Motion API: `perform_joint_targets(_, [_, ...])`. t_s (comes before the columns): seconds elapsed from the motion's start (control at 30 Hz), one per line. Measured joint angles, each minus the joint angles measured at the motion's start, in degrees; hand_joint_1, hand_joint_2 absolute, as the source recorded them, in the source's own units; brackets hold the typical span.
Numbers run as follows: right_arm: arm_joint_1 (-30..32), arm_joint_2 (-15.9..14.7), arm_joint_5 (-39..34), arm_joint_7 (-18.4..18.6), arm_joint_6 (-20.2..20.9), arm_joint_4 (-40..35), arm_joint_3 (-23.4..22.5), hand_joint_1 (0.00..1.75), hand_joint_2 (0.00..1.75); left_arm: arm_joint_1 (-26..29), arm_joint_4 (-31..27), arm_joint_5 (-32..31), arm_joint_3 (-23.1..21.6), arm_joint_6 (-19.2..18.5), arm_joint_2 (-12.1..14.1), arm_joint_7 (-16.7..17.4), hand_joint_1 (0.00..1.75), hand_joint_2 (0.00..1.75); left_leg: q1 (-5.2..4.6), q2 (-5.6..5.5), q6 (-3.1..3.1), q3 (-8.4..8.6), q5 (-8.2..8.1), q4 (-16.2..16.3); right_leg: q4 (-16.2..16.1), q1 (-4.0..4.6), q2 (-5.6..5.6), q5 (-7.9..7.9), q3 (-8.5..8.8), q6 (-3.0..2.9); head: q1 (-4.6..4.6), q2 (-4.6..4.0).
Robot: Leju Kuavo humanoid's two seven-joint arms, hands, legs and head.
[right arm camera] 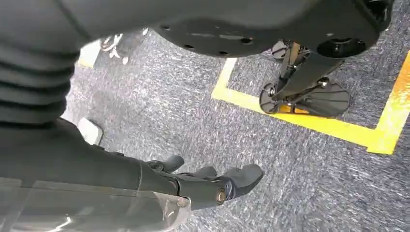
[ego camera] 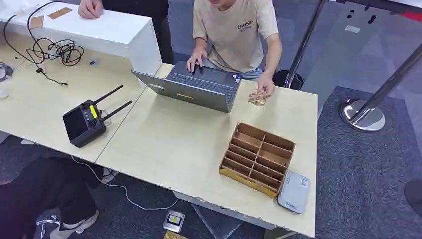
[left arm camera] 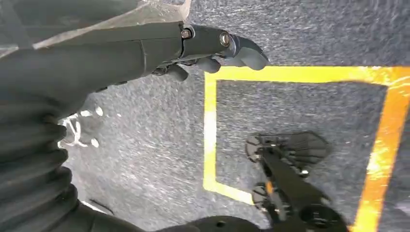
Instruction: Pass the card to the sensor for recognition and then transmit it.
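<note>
I see both hands empty w/ fingers loosely apart, left hand & right hand over carpet; on table: grey flat sensor beside brown slotted wooden organizer, farther a person's hand holding tan cards by grey laptop.

A pale wooden table carries the things. An open grey laptop sits at its far edge. Toward the near right corner lies a brown cardboard organizer divided into narrow slots, and a small grey sensor box lies just beside it at the table's near edge. A second pale table adjoins on the left; a black controller with two antennas lies on it, and a tangle of black cable lies farther back. A white counter stands behind, with two brown cards on its top.
</note>
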Motion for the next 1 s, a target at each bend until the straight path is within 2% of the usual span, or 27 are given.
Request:
perform_joint_targets(0.23, [-2.1, 0.0, 2.4, 0.9, -1.4, 0.5, -1.6, 0.00, 1.75, -2.3, 0.2, 9.6, -4.6, 5.0, 0.0, 1.3, 0.00, 1.75, 0.00, 0.00, 0.00, 0.07, 0.00, 0.0, 0.0, 0.00, 0.00, 0.01, 0.06, 0.00, 0.00, 0.00])
perform_joint_targets(0.27, [-2.4, 0.0, 2.8, 1.0, -1.7, 0.7, -2.0, 0.00, 0.00, -2.7, 0.4, 11.0, -5.4, 5.7, 0.0, 1.5, 0.00, 0.00, 0.00, 0.00, 0.00, 0.07, 0.00, 0.0, 0.0, 0.00, 0.00, 0.01, 0.06, 0.00, 0.00, 0.00])
perform_joint_targets(0.47, [-4.5, -0.3, 3.0, 1.1, -3.0, 1.8, -5.4, 0.00, 0.00, -4.8, 1.4, 19.5, -11.2, 10.1, 0.0, 1.9, 0.00, 0.00, -0.01, 0.00, 0.00, 0.06, 0.00, 0.0, 0.0, 0.00, 0.00, 0.01, 0.06, 0.00, 0.00, 0.00])
perform_joint_targets(0.7, [-7.0, -1.1, 1.4, 0.3, -4.1, 3.4, -11.5, 0.00, 0.00, -7.1, 3.0, 28.5, -18.4, 14.7, 0.2, 2.9, 0.00, 0.00, -0.01, 0.00, 0.00, 0.06, 0.00, 0.0, 0.0, -0.01, 0.00, 0.01, 0.06, 0.01, 0.00, 0.00])
perform_joint_targets(1.0, [-9.9, -5.2, -4.1, -3.5, -5.2, 4.9, -21.4, 0.00, 0.00, -9.6, 5.0, 38.1, -27.0, 19.3, 1.3, 3.9, 0.00, 0.00, -0.04, 0.00, 0.00, 0.06, 0.00, 0.0, 0.0, -0.04, 0.00, 0.02, 0.05, 0.02, 0.00, 0.00])
